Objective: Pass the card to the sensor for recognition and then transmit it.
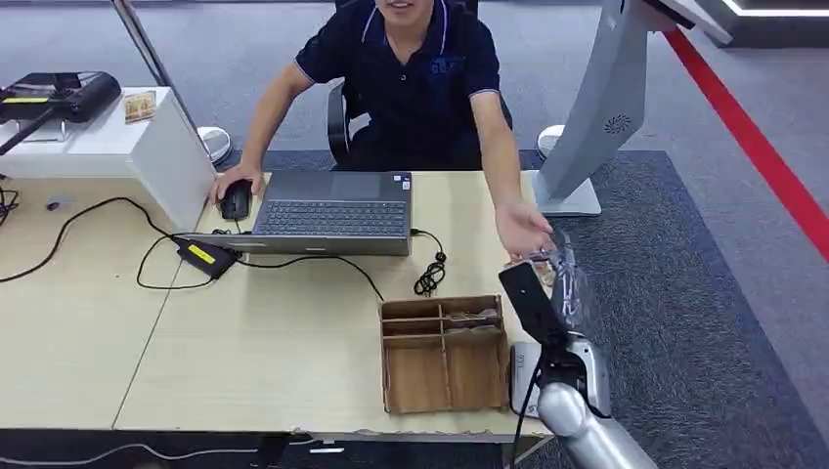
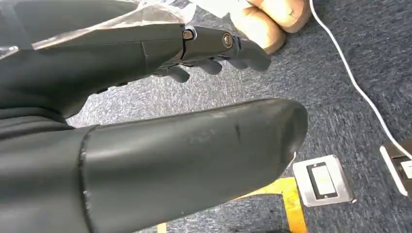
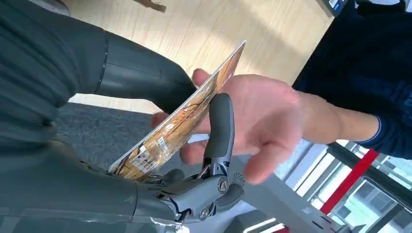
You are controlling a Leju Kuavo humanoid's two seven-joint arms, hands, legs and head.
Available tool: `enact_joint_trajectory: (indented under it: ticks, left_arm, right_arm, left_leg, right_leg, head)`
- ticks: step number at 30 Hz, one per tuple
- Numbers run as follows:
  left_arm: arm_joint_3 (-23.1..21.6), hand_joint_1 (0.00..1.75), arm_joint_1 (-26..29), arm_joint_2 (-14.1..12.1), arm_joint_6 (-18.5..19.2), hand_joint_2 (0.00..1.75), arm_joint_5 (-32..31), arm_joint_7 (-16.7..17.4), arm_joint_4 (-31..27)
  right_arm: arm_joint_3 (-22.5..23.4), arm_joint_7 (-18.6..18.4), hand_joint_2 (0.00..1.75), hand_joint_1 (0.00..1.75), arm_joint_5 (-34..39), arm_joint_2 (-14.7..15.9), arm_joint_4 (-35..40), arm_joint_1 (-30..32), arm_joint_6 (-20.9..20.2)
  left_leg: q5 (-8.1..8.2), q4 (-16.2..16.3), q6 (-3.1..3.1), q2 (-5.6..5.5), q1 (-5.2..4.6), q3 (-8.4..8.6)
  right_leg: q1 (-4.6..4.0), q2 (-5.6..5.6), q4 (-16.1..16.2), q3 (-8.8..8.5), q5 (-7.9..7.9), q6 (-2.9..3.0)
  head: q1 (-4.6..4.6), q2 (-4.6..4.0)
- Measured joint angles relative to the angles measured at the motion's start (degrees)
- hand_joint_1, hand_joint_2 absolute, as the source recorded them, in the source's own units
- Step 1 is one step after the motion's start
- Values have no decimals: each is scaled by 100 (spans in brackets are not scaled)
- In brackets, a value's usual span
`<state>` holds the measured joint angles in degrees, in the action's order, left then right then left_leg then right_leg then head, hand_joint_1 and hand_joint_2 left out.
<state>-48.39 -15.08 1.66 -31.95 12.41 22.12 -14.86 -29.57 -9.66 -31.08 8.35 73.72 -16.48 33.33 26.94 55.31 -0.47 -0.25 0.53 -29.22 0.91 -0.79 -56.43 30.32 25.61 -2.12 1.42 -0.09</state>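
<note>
1. Two hands are meeting at about 3 o'clock in my head view: my right hand [image 1: 547, 293], dark-fingered and wrapped in clear plastic, is reaching up off the table's right edge, and the seated person's open hand [image 1: 523, 230] is waiting just above it.
2. I am gripping the thin glossy card with a brown and gold print [image 3: 182, 119] between the thick grey thumb and a darker finger [image 3: 221, 124] of that right hand, as the right wrist view shows.
3. I am seeing the person's palm [image 3: 265, 121] lying right behind the card there, with fingertips showing past the card's edge; whether they are touching it I cannot tell.
4. I am seeing my left hand [image 2: 160, 111] in the left wrist view hanging over blue-grey carpet, thumb and fingers apart and holding nothing.
5. I am looking at a brown cardboard tray with divided compartments [image 1: 445, 354] at about 5 o'clock on the pale wooden table [image 1: 274, 342], just left of my right arm.
6. I am noting a grey open laptop [image 1: 327, 213] at about 11 o'clock from the tray, with the person's other hand resting on a black mouse [image 1: 236, 200] at its left.
7. I am seeing a black power adapter with a yellow label [image 1: 205, 256] lying at 9 o'clock of the laptop's front edge.
</note>
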Motion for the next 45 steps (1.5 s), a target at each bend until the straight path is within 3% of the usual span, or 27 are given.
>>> enact_joint_trajectory:
  ticks: [2, 3, 4, 45]
  left_arm:
    - [0, 0, 0, 2, 0, 0, 2, 0, -2]
    - [0, 0, 0, 2, 0, 0, 9, 0, -2]
    - [0, 0, -1, 2, -2, 0, 9, 0, 0]
    - [0, 0, -1, 24, -11, 0, 2, 26, 0]
  right_arm:
    - [9, -13, 175, 166, -15, 24, 33, 16, -4]
    - [7, -13, 175, 5, -20, 28, 46, 19, -4]
    - [9, -13, 175, 0, -28, 37, 46, 20, -4]
    - [48, -83, 175, 0, -208, 109, 140, 60, 41]
  left_leg:
    - [0, 0, 0, 0, 0, 1]
    - [0, 0, 0, 0, 0, 2]
    - [0, 0, 0, 1, 0, 3]
    - [0, 0, 0, 1, 0, 3]
  right_leg:
    - [0, 0, 0, -1, 0, 0]
    - [0, 0, -1, -1, 0, 0]
    - [0, 1, -1, -1, -1, 0]
    - [0, 1, -1, -3, -1, 0]
  head:
    - [2, 0]
    - [2, 0]
    - [2, 0]
    - [2, 0]
